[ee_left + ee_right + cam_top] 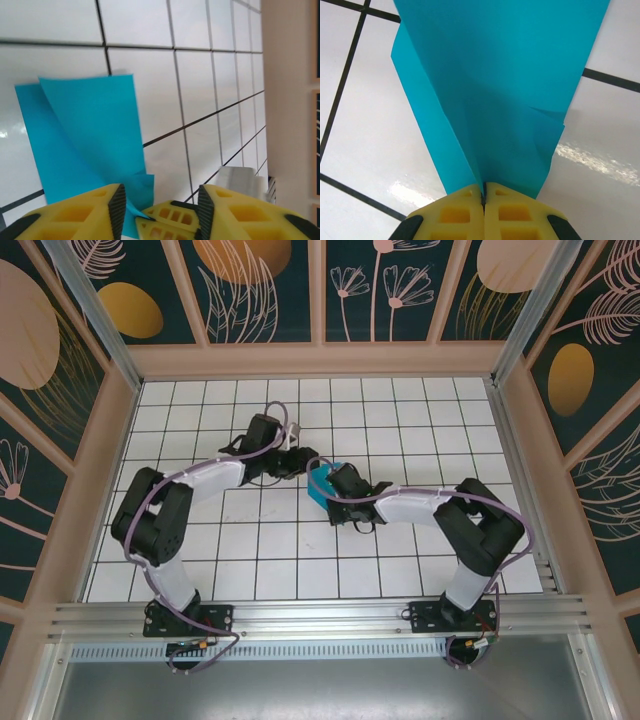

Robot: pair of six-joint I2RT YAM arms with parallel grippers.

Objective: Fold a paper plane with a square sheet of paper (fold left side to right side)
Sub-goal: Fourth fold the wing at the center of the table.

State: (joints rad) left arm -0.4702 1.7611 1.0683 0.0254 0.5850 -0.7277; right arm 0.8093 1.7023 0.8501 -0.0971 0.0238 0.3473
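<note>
Sheet location: the square sheet of paper point(320, 488) is sitting near the middle of the tiled bench point(420, 420), wedged between the two end effectors.
Right end effector point(484, 192): its jaws are closing fully on the sheet's near edge, pinching doubled layers and keeping that end on the tiles.
Left end effector point(161, 196): it is hovering with jaws apart just beside the sheet's far left corner, gripping nothing.
Done so far: the paper is already showing overlapping layers and a slanted crease, so at least one fold appears made.
Left to do: I judge it early to midway; no pointed dart or centre ridge is showing yet.
Long axis: in the left wrist view it is running away from the fingers as a tall strip.
Pointing: from the right pinch the sheet is widening outward; no clear nose is showing.
</note>
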